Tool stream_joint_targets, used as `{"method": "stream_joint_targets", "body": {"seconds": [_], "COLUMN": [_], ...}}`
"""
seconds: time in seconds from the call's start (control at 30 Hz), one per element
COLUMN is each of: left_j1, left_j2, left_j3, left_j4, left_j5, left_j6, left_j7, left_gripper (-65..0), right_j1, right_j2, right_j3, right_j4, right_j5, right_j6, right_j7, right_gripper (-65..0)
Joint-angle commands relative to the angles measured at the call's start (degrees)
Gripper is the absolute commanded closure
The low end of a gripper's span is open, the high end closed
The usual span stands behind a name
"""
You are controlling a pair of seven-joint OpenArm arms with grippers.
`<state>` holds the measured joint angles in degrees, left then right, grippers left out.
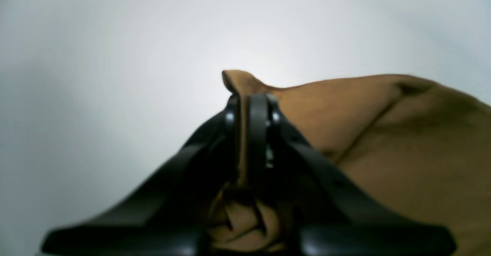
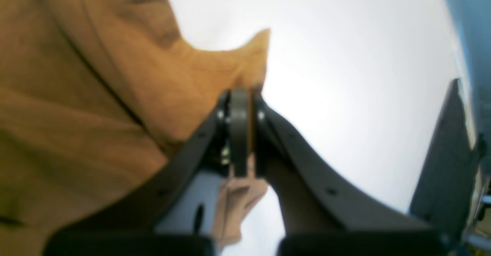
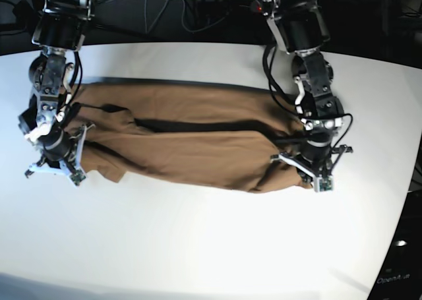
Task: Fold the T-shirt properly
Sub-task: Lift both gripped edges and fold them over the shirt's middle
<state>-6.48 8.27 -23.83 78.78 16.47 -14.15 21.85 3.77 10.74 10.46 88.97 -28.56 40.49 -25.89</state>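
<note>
Both hands pinch the T-shirt's ends on the white table.
Right hand (image 3: 58, 156) near the table's (image 3: 211, 247) left edge is clamped on the T-shirt (image 3: 198, 145); the cloth stretches across the middle; left hand (image 3: 310, 171) grips its right end.

Two arms, both black with exposed joints. Left arm (image 3: 310, 82): bulky cylindrical upper housing, loose black cables looped alongside, pale metal fittings near the wrist. Right arm (image 3: 53, 69): same build, white wrist bracket. Left gripper (image 1: 251, 106) and right gripper (image 2: 239, 112): curved matte-black fingers with small round screw holes and silver fasteners by the tips.
</note>
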Motion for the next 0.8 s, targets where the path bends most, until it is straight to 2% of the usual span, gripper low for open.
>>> {"method": "stream_joint_targets", "body": {"seconds": [0.0, 0.4, 0.47, 0.6, 0.77], "left_j1": [-0.5, 5.4, 6.3, 8.7, 9.3], "left_j2": [0.0, 0.1, 0.0, -0.5, -0.5], "left_j3": [0.1, 0.1, 0.1, 0.0, -0.1], "left_j4": [1.8, 9.1, 10.6, 14.1, 16.9], "left_j5": [-0.3, -0.5, -2.2, -6.7, -7.0], "left_j6": [0.0, -0.1, -0.3, -4.4, -5.2], "left_j7": [-1.6, -1.6, -1.5, -0.1, 2.5], "left_gripper": [-3.7, -3.7, -3.7, -3.7, -3.7], "right_j1": [0.2, -8.2, -9.2, -11.3, -14.2], "right_j2": [0.7, 0.7, 0.8, 1.0, 0.8], "right_j3": [0.3, 0.4, 0.4, 0.6, 2.7], "right_j4": [2.2, 12.0, 13.0, 14.9, 17.7], "right_j5": [0.2, 0.2, 0.2, 0.2, 0.2], "right_j6": [-0.5, -0.5, -0.5, -0.5, -0.5], "right_j7": [1.1, 1.1, 1.1, 1.1, 1.3], "right_gripper": [-1.0, -1.0, -1.0, -1.0, -1.0]}}
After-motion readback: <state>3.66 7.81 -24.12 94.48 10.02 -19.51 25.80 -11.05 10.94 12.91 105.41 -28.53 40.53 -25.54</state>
